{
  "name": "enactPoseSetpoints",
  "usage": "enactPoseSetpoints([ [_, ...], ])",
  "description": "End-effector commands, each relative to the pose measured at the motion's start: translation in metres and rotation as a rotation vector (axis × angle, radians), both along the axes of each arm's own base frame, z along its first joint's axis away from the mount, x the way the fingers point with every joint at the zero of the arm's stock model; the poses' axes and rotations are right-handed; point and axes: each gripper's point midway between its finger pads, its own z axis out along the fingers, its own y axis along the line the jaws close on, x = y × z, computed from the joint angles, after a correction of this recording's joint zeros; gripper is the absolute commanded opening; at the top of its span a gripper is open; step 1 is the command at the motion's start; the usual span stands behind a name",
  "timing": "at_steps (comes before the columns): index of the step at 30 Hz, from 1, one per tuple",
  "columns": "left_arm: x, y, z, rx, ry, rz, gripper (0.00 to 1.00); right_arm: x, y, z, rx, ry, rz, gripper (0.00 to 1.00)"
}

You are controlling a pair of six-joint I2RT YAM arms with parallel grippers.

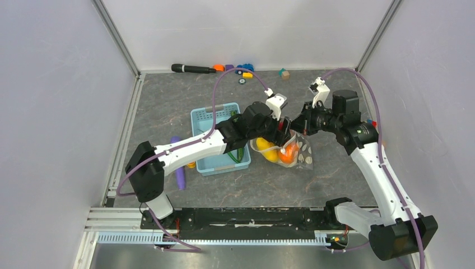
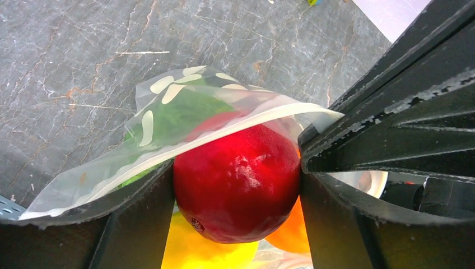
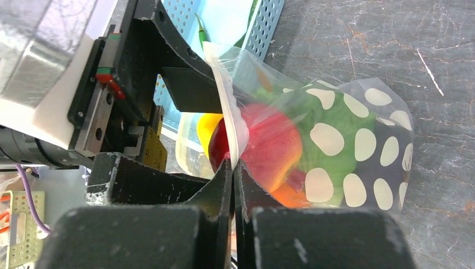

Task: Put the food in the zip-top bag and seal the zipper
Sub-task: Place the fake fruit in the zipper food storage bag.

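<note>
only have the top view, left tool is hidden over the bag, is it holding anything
Observer: yes, left tool grips a red piece at the bag mouth.
Operator: and the right tool, is it on the bag
Observer: right tool is shut on the bag's white zipper edge.
Operator: anything green in there yet
Observer: lettuce lies inside, deeper in than the red piece.

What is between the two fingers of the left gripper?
The red fruit, right at the mouth of the bag; the left wrist view shows it.
</note>
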Motion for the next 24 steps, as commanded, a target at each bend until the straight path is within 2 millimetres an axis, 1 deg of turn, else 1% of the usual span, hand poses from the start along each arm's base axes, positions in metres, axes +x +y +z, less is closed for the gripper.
enactPoseSetpoints([
  [1, -0.002, -0.008, 0.026, -0.065, -0.001, -0.010, 0.90, 0.000, 0.007, 0.025, 0.059, -0.087, 0.034, 0.00],
  [2, -0.004, -0.008, 0.028, -0.068, 0.003, -0.017, 0.97, 0.000, 0.007, 0.025, 0.059, -0.085, 0.033, 0.00],
  [3, -0.006, -0.006, 0.031, -0.069, 0.002, -0.020, 1.00, 0.001, 0.007, 0.025, 0.057, -0.086, 0.030, 0.00],
  [6, -0.012, 0.000, 0.040, -0.071, 0.000, -0.036, 1.00, 0.003, 0.004, 0.022, 0.047, -0.084, 0.013, 0.00],
  [13, -0.041, 0.015, 0.072, -0.131, -0.013, -0.131, 1.00, 0.006, 0.002, 0.016, 0.031, -0.076, -0.003, 0.00],
  [17, -0.049, 0.029, 0.083, -0.150, -0.035, -0.125, 1.00, 0.008, 0.002, 0.015, 0.028, -0.072, -0.004, 0.00],
  [20, -0.047, 0.044, 0.082, -0.134, -0.045, -0.075, 1.00, 0.009, 0.001, 0.014, 0.025, -0.069, -0.006, 0.00],
  [23, -0.041, 0.064, 0.072, -0.082, -0.063, 0.009, 1.00, 0.009, 0.002, 0.013, 0.023, -0.067, -0.004, 0.00],
  [24, -0.034, 0.073, 0.064, -0.054, -0.075, 0.061, 1.00, 0.009, 0.002, 0.012, 0.022, -0.063, -0.004, 0.00],
])
